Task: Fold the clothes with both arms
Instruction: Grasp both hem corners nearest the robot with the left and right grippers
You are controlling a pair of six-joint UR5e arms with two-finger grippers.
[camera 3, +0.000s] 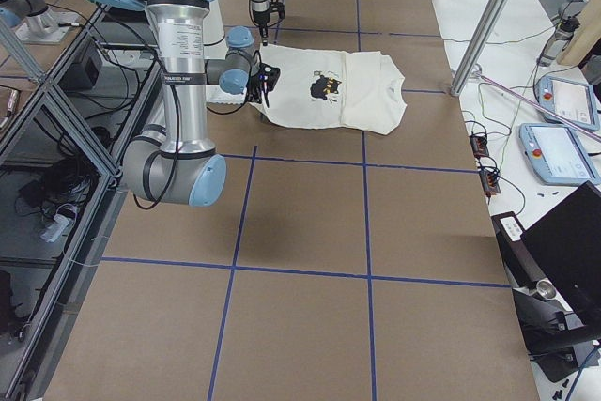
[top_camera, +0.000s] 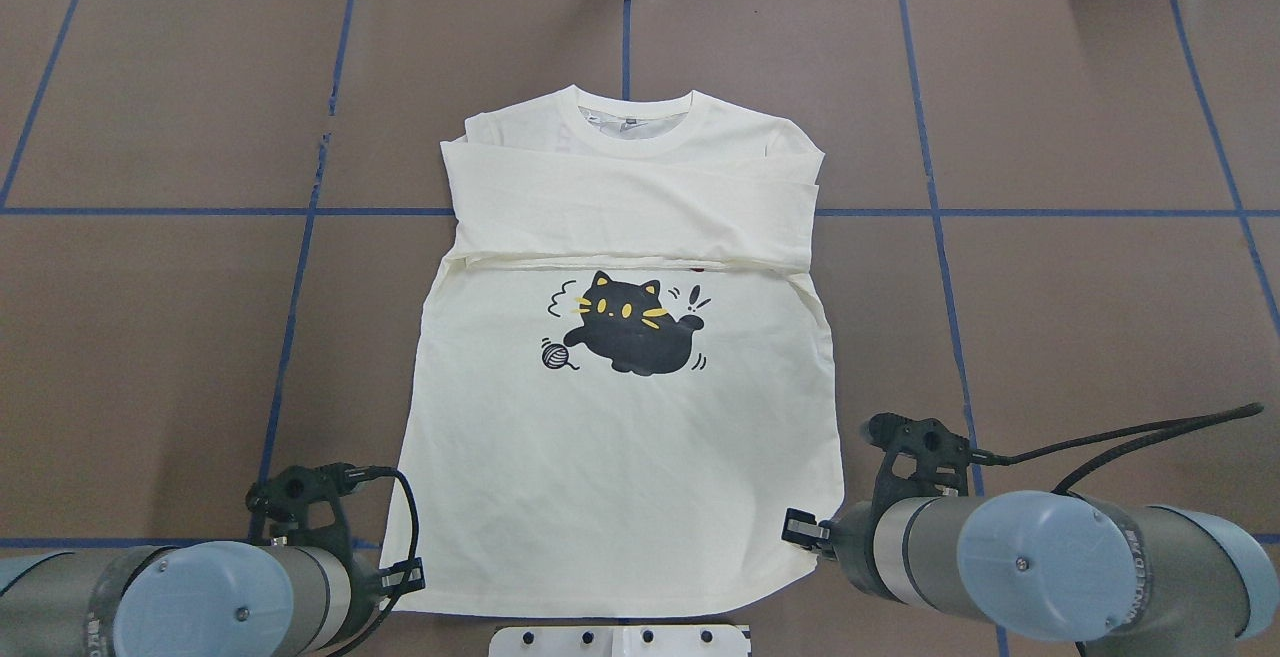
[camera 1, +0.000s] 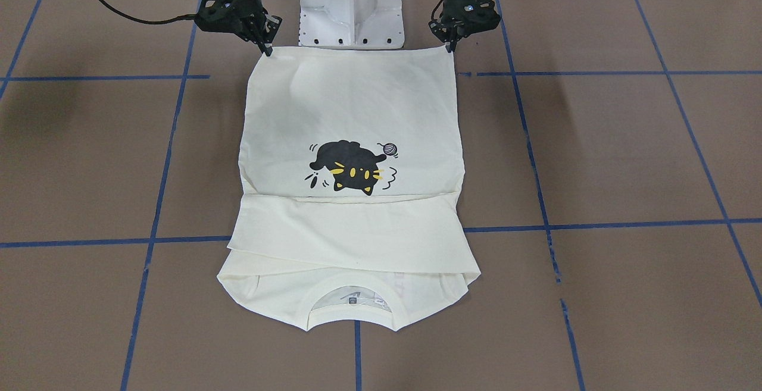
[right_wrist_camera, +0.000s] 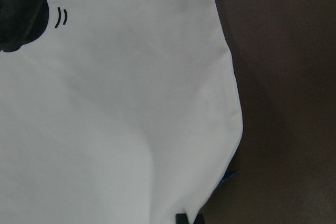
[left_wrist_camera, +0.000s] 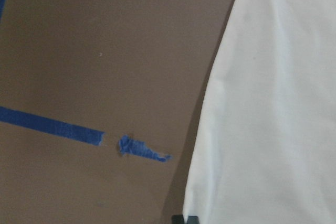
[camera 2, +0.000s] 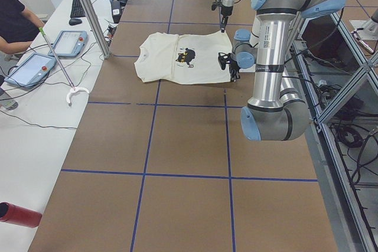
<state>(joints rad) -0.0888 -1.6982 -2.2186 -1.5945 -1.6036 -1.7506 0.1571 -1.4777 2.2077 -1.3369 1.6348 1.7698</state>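
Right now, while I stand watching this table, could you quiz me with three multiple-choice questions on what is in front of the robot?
1. Where on the shirt are the left hand and right hand?
A) the collar
B) the hem corners nearest the robot
C) the shoulders

2. What colour are the marks on the black cat print?
A) yellow
B) green
C) pink

3. How do the sleeves lie?
A) spread out sideways
B) folded across the chest
C) rolled into a ball

Answers:
1 B: each hand sits at one corner of the hem.
2 A: yellow marks show on the cat's face.
3 B: they cross the chest as a flat band beside the print.
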